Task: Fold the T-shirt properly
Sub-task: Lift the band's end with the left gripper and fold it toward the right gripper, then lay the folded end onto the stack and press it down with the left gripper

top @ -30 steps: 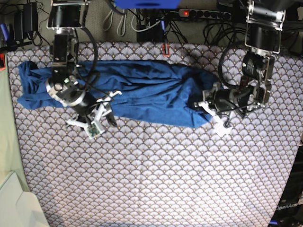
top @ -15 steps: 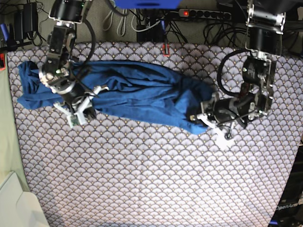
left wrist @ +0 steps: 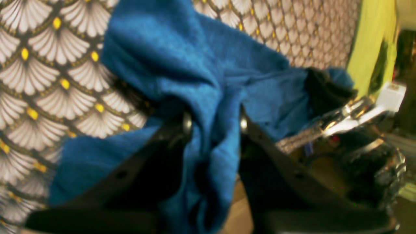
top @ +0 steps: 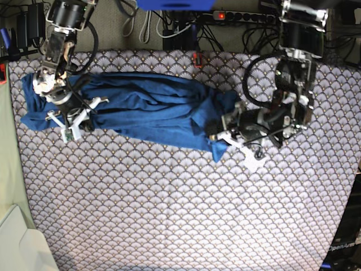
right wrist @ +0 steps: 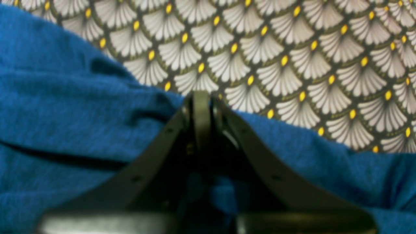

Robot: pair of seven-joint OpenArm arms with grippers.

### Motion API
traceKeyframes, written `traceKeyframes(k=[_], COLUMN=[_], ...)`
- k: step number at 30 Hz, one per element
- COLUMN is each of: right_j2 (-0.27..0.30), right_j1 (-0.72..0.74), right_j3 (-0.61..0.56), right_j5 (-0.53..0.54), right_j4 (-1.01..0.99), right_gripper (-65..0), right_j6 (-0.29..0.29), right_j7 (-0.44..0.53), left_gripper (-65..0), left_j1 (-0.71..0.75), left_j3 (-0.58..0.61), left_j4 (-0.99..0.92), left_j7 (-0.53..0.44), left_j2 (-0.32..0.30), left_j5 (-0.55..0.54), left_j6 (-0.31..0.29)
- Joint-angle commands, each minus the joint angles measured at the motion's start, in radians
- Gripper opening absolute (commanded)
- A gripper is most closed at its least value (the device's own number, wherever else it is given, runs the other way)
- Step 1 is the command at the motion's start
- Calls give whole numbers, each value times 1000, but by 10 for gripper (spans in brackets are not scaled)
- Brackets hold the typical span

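Observation:
The blue T-shirt [top: 146, 107] lies bunched in a long band across the far part of the table. In the base view my left gripper [top: 221, 135] is at its right end. The left wrist view shows that gripper [left wrist: 214, 123] shut on a thick fold of the T-shirt [left wrist: 182, 58], which hangs between the black fingers [left wrist: 187, 125]. My right gripper [top: 76, 118] is at the shirt's left end. In the right wrist view it [right wrist: 201, 97] is shut, its tips meeting on the T-shirt's [right wrist: 65, 107] edge, which slopes down to the right there.
A scallop-patterned cloth [top: 186, 209] covers the table. Behind the far edge lie a power strip [top: 242, 16] and cables. A small red item [top: 197, 58] sits at the back edge. A pale green and white surface [top: 14, 237] borders the table's left side.
My right gripper has moved down and left along the shirt to its left end and closed there. My left gripper has pulled the shirt's right end leftward, shortening the band.

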Motion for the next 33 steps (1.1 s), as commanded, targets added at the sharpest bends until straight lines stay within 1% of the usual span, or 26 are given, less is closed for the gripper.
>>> traceKeyframes(k=[1,3,5,8,11,13,15,17,20,22,27,30,33], right_j2=[6,6,4,4,4,4,6,6,6,6,7,27,29], right_j1=[10,8,8,8,10,11,14,14,14,13,10,10,14], right_j3=[1,1,1,-1,-1,-1,-2,-2,-4,-2,-2,-2,-2], right_j5=[17,17,17,17,15,15,14,12,12,12,12,15,12], right_j4=[15,13,13,13,13,13,13,13,13,13,13,13,13], right_gripper=[-650,-650,-650,-650,-650,-650,-650,-650,-650,-650,-650,-650,-650], right_j6=[3,3,3,3,3,3,3,3,3,3,3,3,3], right_j7=[32,36,36,36,36,36,36,36,36,36,36,36,36], left_gripper=[-650,-650,-650,-650,-650,-650,-650,-650,-649,-649,-648,-648,-648], left_j1=[-15,-11,-5,6,9,9,9,9,9,6,2,2,2], left_j3=[-3,-6,-4,0,12,63,147,223,304,336,384,407,413], left_j4=[27,13,7,13,26,38,55,66,59,58,58,56,36], left_j7=[5,1,-1,-1,-12,-35,-73,-118,-180,-216,-265,-288,-334], left_j2=[17,51,88,135,205,234,254,266,281,297,338,349,353], left_j5=[-43,-42,-42,-31,49,116,185,230,242,248,248,250,250], left_j6=[79,142,182,211,233,268,331,409,410,410,410,410,410])
